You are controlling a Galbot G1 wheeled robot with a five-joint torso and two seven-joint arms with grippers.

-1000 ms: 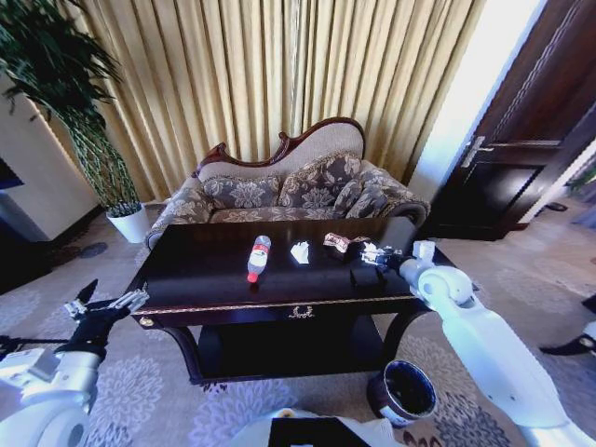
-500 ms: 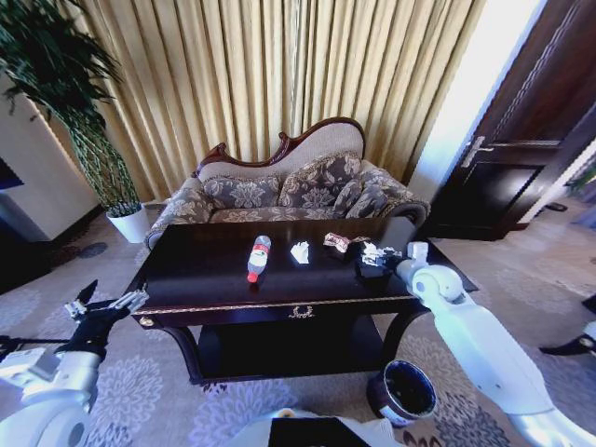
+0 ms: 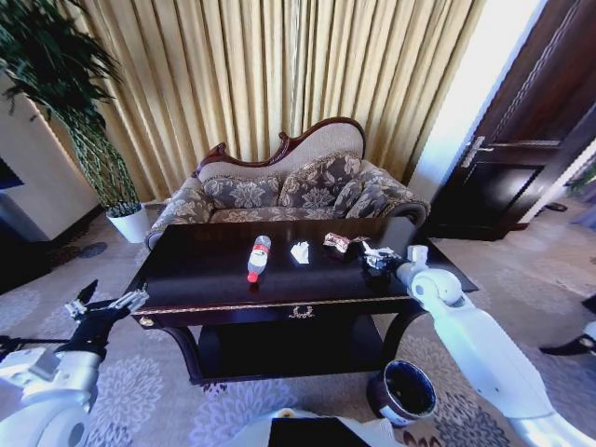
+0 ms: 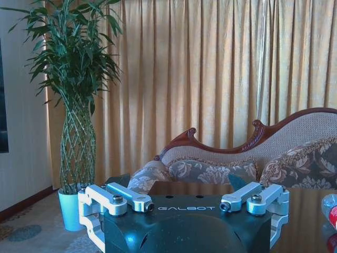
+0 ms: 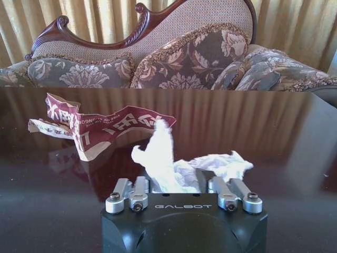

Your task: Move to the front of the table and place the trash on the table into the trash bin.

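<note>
Right end effector (image 5: 179,197) low on desk (image 3: 205,270), fingers around crumpled paper (image 5: 174,166), wrapper (image 5: 100,126) just beyond, left end effector (image 4: 184,203) spread wide, holding nothing, beside desk

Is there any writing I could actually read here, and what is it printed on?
"GALBOT": on the black body of the left gripper.
"GALBOT": on the black body of the right gripper, in front of the white tissue.
Red-and-white wrapper: white print, too crumpled to read.
Bottle: red label too small.
</note>
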